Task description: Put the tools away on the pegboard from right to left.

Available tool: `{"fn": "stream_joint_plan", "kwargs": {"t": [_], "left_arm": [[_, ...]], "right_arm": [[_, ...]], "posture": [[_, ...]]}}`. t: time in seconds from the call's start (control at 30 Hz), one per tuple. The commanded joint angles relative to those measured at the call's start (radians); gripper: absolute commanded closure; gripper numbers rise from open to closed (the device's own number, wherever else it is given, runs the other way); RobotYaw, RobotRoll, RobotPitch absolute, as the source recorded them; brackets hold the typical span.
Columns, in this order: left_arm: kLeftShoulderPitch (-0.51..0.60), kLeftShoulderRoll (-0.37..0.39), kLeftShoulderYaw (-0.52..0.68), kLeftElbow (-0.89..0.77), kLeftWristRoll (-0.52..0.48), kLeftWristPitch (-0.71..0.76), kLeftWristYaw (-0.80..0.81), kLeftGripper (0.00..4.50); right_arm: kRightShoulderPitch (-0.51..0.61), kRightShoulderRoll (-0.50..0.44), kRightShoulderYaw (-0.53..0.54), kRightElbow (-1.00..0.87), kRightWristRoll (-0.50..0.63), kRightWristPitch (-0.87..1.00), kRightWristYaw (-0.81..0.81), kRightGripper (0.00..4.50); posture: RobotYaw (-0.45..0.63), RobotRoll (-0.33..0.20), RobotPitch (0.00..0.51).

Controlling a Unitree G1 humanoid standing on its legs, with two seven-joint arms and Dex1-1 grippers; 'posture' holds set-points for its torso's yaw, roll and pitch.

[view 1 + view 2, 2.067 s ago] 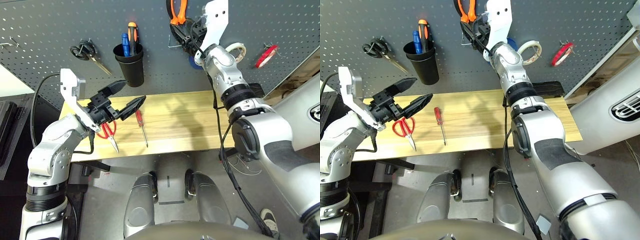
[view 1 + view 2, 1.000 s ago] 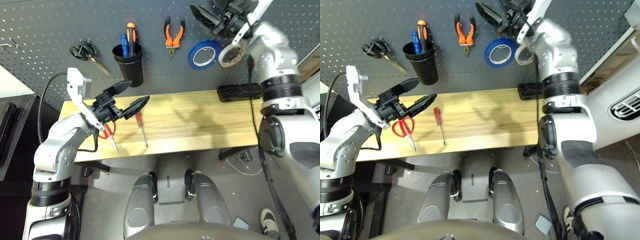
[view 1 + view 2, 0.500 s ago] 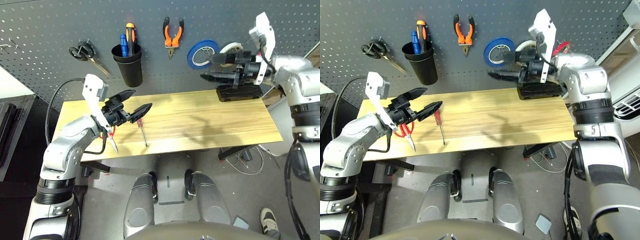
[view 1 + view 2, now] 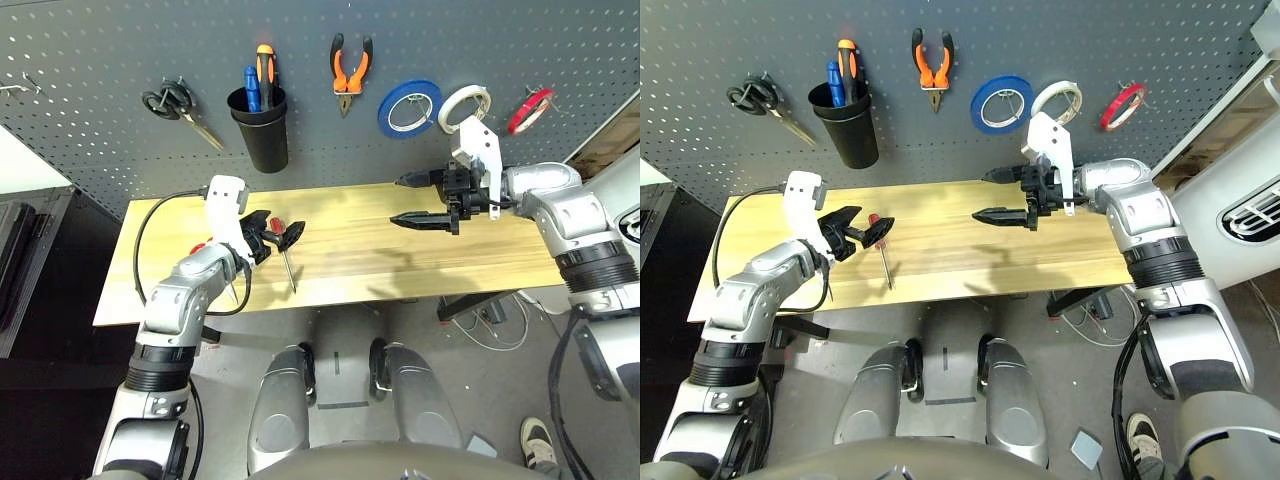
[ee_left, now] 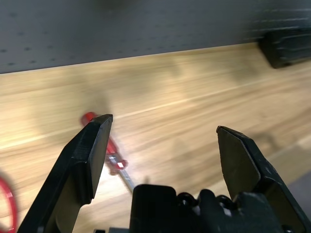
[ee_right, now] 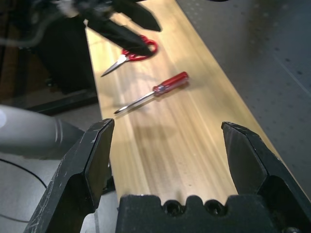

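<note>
Screwdriver [image 4: 287, 255] is lying at centre-left of the head view, just beside the wide-open, empty left gripper [image 4: 276, 233]. In the right wrist view, the right gripper [image 6: 170, 145] is gaping, holding nothing.

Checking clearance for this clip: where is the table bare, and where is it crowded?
Bare wood runs from the screwdriver to the black object at the table's back right, under the open right gripper. Crowded at the left: the left gripper, screwdriver and red scissors cluster.
</note>
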Motion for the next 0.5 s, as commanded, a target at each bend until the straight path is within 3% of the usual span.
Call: {"fn": "stream_joint_plan", "kwargs": {"t": [0.03, 0.5], "left_arm": [[-0.032, -0.025, -0.014, 0.075, 0.041, 0.023, 0.033, 0.0], [-0.095, -0.124, -0.007, 0.333, 0.164, -0.037, 0.149, 0.0]], "right_arm": [[0.029, -0.005, 0.006, 0.008, 0.001, -0.054, 0.05, 0.05], [0.157, 0.02, 0.011, -0.102, 0.026, -0.073, 0.086, 0.05]], "posture": [[-0.02, 0.0, 0.169], [-0.06, 0.0, 0.236]]}}
